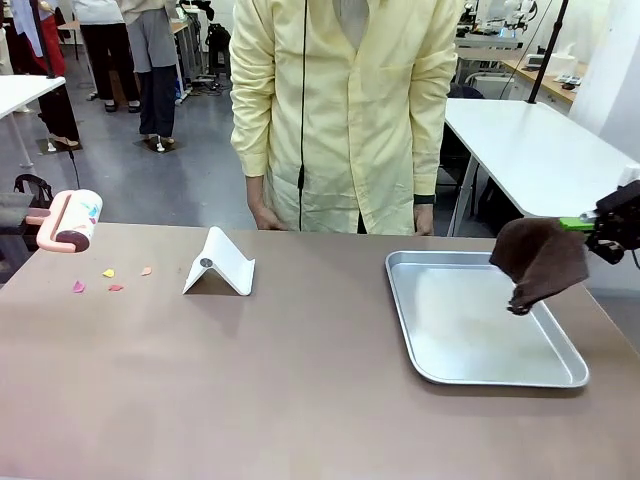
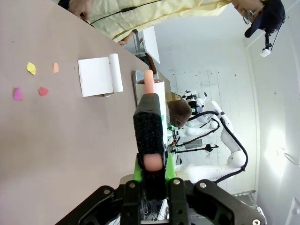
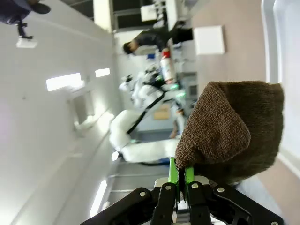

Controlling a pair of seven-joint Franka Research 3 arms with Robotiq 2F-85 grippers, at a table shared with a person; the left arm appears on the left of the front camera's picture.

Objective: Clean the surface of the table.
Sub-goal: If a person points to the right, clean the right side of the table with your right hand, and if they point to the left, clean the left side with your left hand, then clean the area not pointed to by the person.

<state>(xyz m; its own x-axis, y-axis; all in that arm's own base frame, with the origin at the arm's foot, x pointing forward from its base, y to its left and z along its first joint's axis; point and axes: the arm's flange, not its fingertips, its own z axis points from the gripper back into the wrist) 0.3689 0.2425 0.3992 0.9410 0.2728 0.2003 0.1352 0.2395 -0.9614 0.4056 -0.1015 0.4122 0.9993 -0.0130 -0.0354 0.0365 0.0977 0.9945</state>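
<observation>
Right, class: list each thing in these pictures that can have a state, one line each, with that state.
Table: scraps lying on its left part.
Left gripper: shut on the roller handle.
Roller: held at the table's left edge.
Right gripper: shut on the cloth.
Cloth: hanging over the right side of the tray.
Tray: empty, flat on the table.
Stand: upright, nothing on it.
Scraps: loose, not yet cleaned up.

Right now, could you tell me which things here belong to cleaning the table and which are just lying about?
For the job: table, coloured scraps, lint roller in the left end effector, brown cloth in the right end effector.
Probably just lying about: white stand, silver tray.
</observation>
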